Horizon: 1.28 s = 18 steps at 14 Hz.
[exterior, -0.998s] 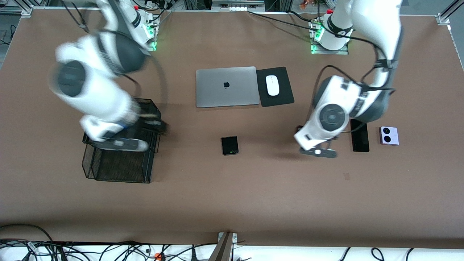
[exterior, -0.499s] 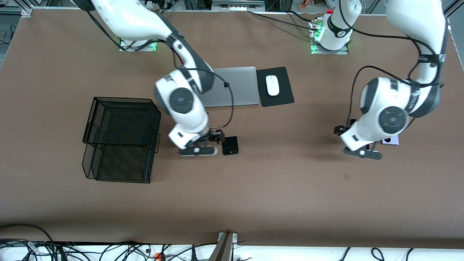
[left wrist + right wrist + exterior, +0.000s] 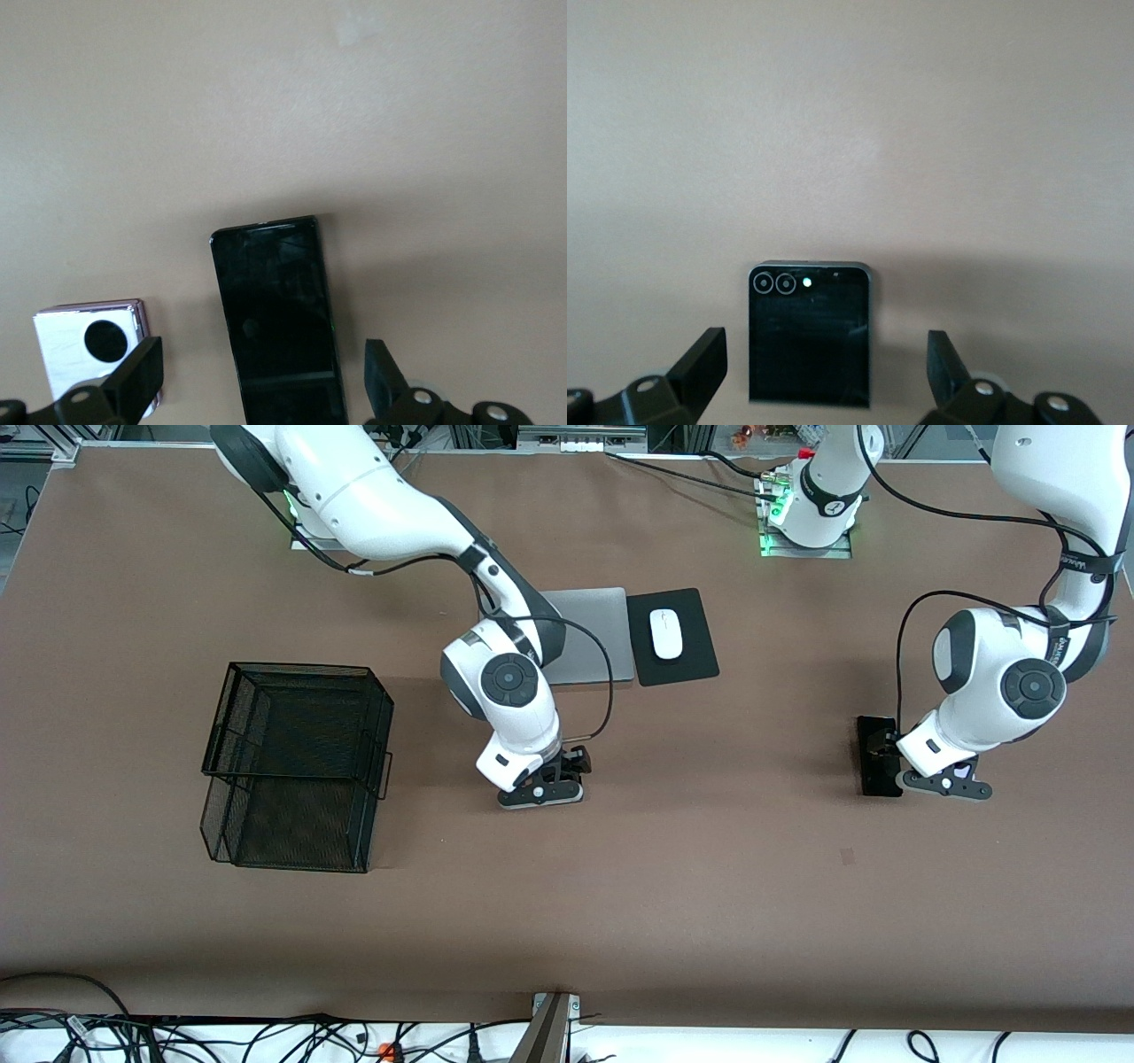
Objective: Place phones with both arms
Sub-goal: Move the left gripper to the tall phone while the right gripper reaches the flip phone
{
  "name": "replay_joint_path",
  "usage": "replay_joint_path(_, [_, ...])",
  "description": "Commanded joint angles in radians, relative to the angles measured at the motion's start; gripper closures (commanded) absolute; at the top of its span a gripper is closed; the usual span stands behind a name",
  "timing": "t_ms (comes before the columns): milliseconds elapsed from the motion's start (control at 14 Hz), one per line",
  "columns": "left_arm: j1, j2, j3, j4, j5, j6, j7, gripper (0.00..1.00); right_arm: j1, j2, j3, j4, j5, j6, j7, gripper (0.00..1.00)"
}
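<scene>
The small black flip phone (image 3: 808, 336) lies flat on the brown table, below and between the fingers (image 3: 700, 359) of my open right gripper (image 3: 822, 363). In the front view that gripper (image 3: 554, 775) hides it. The long black slab phone (image 3: 279, 319) lies on the table below and between the spread fingers (image 3: 381, 376) of my open left gripper (image 3: 261, 381). Part of the slab phone (image 3: 875, 762) shows beside the left gripper (image 3: 912, 766) in the front view. The lavender-white flip phone (image 3: 89, 350) lies beside it, just outside one finger. Neither gripper holds anything.
A black wire mesh basket (image 3: 301, 669) stands toward the right arm's end of the table. A closed grey laptop (image 3: 594, 638) and a white mouse (image 3: 666, 633) on a black pad (image 3: 695, 664) lie near the arms' bases.
The right arm swung from over the basket to over the black flip phone. The left arm moved toward its own end of the table, over the slab phone. Both grippers stayed open.
</scene>
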Motion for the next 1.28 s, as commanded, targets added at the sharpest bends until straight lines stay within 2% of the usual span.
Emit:
replay_joint_path(0, [0.04,-0.006,-0.019,-0.078,0.0,0.106,-0.005,0.0,0.032,0.056,-0.011,0.041,-0.045,0.029,0.008,0.0])
replay_joint_path(214, [0.053,0.014,-0.019,-0.093,-0.003,0.152,-0.031,0.0,0.043,0.069,-0.013,0.041,-0.053,0.038,0.013,0.0])
replay_joint_path(428, [0.057,0.032,-0.024,-0.112,-0.026,0.204,-0.087,0.0,0.062,0.075,-0.042,0.041,-0.054,0.038,0.013,0.0])
replay_joint_path(1212, [0.062,0.106,-0.033,-0.144,-0.027,0.348,-0.115,0.0,0.082,0.084,-0.043,0.033,-0.054,0.037,0.022,0.0])
